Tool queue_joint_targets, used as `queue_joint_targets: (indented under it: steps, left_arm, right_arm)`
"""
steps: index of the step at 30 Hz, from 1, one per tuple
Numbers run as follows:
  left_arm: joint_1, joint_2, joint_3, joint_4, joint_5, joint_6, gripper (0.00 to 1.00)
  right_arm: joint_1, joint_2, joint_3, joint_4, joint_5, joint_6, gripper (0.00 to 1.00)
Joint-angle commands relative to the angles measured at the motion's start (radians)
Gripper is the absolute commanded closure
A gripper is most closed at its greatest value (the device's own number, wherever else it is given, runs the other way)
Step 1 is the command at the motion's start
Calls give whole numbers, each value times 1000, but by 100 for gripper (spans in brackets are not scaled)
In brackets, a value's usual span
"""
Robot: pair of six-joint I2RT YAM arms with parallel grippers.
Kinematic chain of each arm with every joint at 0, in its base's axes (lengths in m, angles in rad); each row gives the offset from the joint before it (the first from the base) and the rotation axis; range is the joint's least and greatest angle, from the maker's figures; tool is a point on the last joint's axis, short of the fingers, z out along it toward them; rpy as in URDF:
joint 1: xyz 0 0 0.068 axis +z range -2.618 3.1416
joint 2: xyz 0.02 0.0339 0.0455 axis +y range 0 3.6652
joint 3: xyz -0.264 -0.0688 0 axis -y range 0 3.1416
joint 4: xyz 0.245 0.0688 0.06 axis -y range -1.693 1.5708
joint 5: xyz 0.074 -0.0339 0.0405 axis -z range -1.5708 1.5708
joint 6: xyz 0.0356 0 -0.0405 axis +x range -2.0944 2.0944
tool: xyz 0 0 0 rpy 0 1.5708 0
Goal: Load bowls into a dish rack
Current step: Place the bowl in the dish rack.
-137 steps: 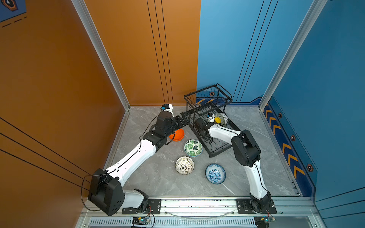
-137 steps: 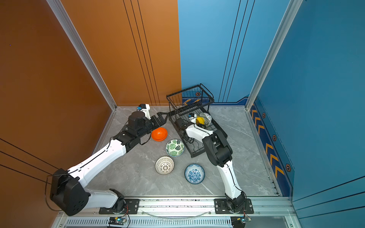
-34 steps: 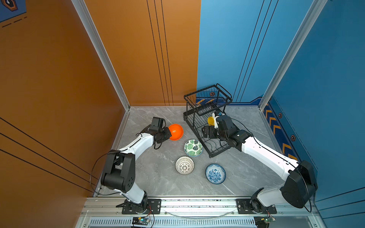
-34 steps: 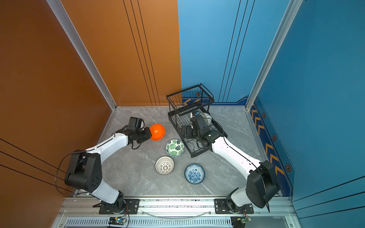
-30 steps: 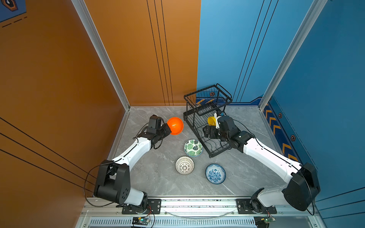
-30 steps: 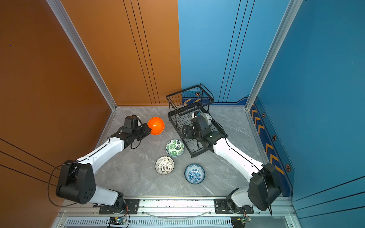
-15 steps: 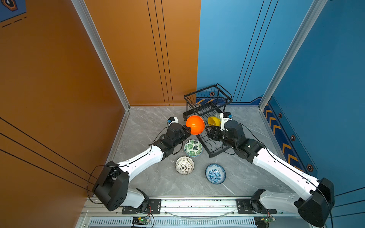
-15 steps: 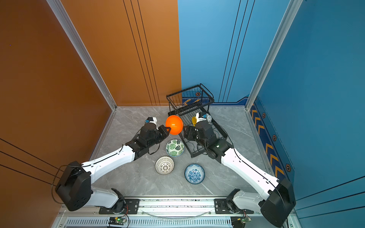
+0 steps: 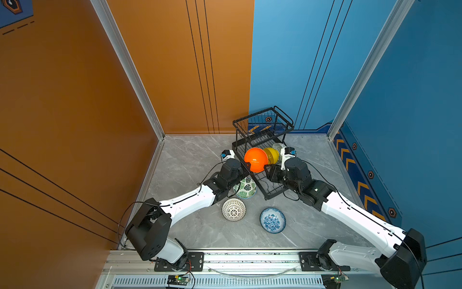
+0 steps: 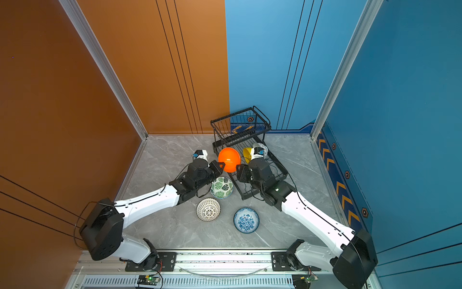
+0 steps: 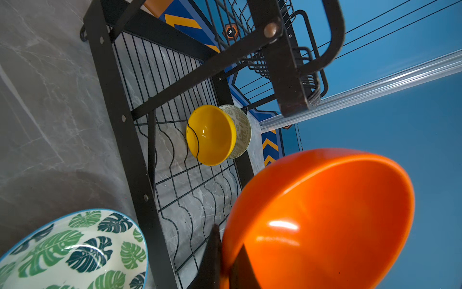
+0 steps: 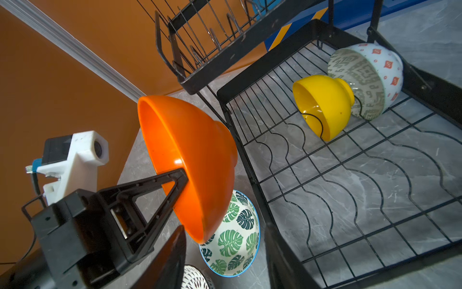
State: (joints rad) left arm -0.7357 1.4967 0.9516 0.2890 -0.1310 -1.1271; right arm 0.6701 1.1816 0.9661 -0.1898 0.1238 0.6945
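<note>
Orange bowl (image 9: 255,160) hangs tipped on its side over the dish rack's (image 9: 266,197) long edge. Its mouth faces the left gripper (image 9: 247,164), which pinches its rim. Its foot points rackward. The right gripper (image 9: 268,172) stands parted, empty.

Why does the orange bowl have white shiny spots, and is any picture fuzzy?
Left wrist view: light bounces off the orange bowl as white streaks, and its near rim looks soft, being close to the lens; the yellow bowl is sharp with a glint. Right wrist view: both bowls crisp. Both top views: evenly lit and sharp.
</note>
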Motion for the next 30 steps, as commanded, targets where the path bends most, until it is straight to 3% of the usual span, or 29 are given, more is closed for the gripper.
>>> queue_joint_targets:
  steps: [1,7,12,15,17,22,25,30]
  left_arm:
    - [-25,13,44,53,-33,0,100]
    - [-63,26,66,56,-63,29,100]
    - [-70,41,72,56,-65,31,100]
    - [-69,48,72,58,-65,32,90]
    - [-66,51,72,57,-60,38,77]
    - [-55,41,63,56,-58,46,26]
    - [-42,20,38,55,-51,42,1]
    - [-24,-35,-13,55,-26,50,2]
  right_arm:
    - [-12,1,-22,36,34,17,57]
    - [-10,23,-58,111,82,46,80]
    - [-2,12,-105,177,147,69,94]
    - [19,4,-138,217,224,68,100]
    - [25,6,-147,222,282,59,100]
    - [64,32,-150,209,408,54,100]
    - [74,54,-140,189,485,60,100]
    - [82,85,-131,145,564,57,100]
